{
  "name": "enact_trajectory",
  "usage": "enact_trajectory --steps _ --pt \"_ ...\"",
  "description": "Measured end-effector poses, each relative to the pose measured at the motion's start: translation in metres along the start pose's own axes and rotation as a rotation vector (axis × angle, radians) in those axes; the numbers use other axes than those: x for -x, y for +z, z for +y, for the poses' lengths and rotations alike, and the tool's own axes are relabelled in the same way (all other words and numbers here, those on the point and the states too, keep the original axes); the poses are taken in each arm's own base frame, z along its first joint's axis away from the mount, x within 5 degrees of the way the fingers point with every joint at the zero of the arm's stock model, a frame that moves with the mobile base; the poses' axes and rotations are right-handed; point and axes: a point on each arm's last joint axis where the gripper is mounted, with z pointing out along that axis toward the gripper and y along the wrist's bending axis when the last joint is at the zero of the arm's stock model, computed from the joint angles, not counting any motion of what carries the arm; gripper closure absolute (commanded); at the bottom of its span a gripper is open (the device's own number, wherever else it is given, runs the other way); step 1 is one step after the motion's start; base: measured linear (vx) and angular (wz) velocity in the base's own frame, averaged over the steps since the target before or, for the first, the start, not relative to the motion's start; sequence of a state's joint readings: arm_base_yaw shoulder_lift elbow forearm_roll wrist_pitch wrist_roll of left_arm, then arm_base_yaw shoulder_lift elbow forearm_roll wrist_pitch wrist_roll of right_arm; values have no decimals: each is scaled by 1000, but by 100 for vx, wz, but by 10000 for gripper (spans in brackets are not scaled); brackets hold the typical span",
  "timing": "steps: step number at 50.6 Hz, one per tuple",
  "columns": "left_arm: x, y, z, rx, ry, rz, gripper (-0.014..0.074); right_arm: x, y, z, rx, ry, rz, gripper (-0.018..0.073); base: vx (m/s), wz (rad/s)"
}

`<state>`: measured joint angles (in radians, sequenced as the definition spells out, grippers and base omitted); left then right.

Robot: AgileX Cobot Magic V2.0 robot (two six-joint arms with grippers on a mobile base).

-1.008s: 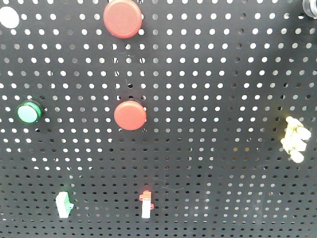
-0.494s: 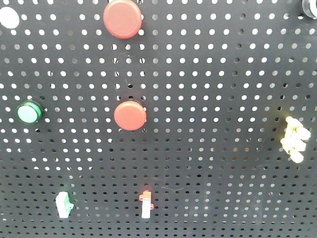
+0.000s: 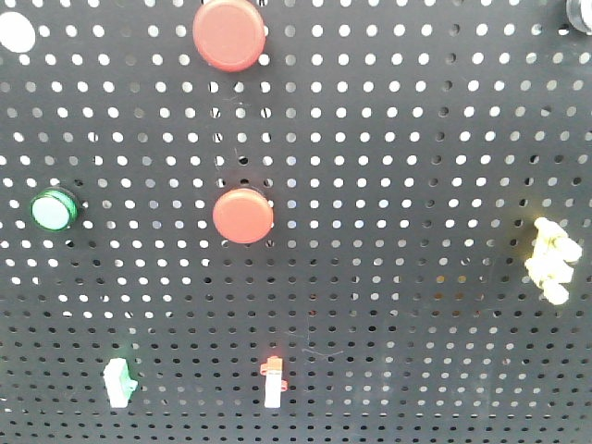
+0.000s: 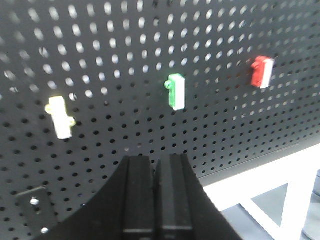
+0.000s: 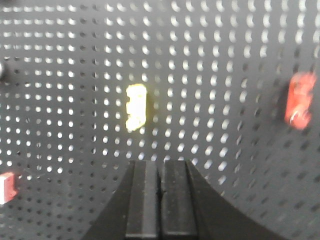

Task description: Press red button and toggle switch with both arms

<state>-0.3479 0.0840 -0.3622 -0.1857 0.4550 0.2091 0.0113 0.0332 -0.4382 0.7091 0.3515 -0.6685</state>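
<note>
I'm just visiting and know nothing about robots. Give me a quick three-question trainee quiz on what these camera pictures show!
1. True or false: the larger red button sits above the smaller red button on the pegboard.
2. Front view: what colour is the round button at the left? A blue, B green, C yellow.
3. Fill in: the left gripper and right gripper both have their jaws ____.

Key: 1 true; 2 B; 3 shut.
</note>
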Motion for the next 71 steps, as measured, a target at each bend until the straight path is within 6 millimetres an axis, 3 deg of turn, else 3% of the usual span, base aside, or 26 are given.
enact_trajectory --steps 29,38,49,71 --pt "-2 5 1 4 -6 5 594 -2 3 0 13 17 27 562 0 0" --pt "-30 10 7 122 38 21 594 -2 3 0 13 18 28 562 0 0" --pt "-93 22 16 285 12 33 594 -2 3 0 13 18 28 562 0 0" --pt "-93 23 18 306 -25 -22 594 -2 3 0 13 18 27 562 0 0"
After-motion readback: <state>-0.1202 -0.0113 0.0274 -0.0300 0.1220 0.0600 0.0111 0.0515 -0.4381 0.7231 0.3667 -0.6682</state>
